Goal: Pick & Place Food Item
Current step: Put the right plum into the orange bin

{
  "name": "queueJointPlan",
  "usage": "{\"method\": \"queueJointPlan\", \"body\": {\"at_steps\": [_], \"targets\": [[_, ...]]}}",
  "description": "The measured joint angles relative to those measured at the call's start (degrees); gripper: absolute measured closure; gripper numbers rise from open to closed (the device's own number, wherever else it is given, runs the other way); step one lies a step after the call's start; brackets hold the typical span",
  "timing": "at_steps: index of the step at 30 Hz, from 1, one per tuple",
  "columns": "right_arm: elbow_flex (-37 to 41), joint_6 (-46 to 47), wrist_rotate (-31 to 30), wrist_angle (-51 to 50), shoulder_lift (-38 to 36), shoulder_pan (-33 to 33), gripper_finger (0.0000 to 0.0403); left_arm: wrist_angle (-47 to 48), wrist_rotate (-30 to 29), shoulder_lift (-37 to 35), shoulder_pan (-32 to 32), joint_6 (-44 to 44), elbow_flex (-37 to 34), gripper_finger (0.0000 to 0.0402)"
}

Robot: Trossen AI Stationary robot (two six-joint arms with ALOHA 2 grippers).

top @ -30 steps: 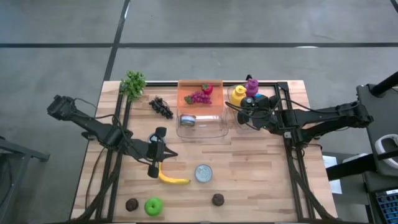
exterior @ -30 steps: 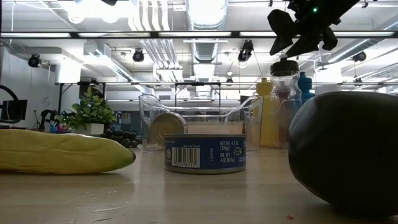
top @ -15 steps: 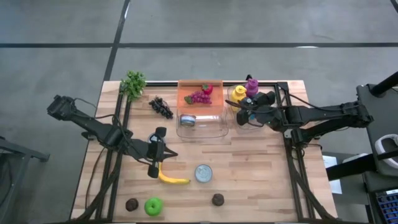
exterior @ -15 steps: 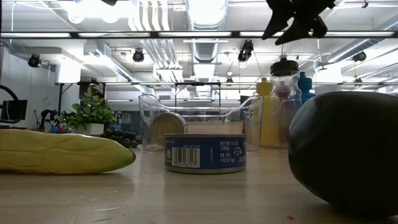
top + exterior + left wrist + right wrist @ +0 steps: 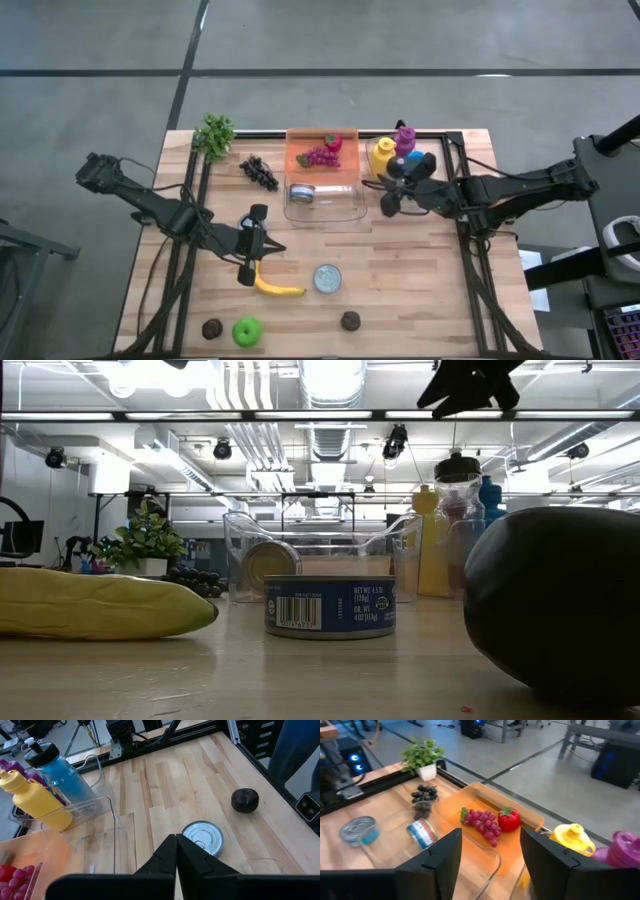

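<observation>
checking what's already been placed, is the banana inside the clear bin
No, in the high view the banana lies on the bare wooden table, well apart from the clear bin, which holds only a can.

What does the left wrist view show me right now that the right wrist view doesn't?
Only the left wrist view: its shut left gripper, a dark round item and the blue bottle. Only the right wrist view: the open right gripper, the potted plant, dark grapes, a strawberry and the can lying in the clear bin. Both show the yellow bottle and the red grapes on the orange tray.
</observation>
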State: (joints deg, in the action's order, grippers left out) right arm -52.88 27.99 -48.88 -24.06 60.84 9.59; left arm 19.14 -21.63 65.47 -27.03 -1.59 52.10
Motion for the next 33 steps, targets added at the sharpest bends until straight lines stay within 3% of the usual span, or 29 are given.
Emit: {"method": "queueJointPlan", "body": {"at_steps": [13, 17, 26, 33], "targets": [[0.0, -6.6, 0.1, 6.2, 3.4, 7.1, 0.0352, 0.0, 0.0, 0.0, 0.0, 0.0, 0.0, 0.0393], [0.0, -11.0, 5.3, 9.9, 7.4, 8.6, 0.0389, 0.0, 0.0, 0.0, 0.0, 0.0, 0.0, 0.0393], [0.0, -16.9, 23.9, 16.9, 15.4, 12.1, 0.0394, 0.0, 0.0, 0.0, 0.0, 0.0, 0.0, 0.0393], [0.0, -18.2, 29.4, 20.2, 19.3, 14.9, 0.0394, 0.0, 0.0, 0.0, 0.1, 0.0, 0.0, 0.0393]]}}
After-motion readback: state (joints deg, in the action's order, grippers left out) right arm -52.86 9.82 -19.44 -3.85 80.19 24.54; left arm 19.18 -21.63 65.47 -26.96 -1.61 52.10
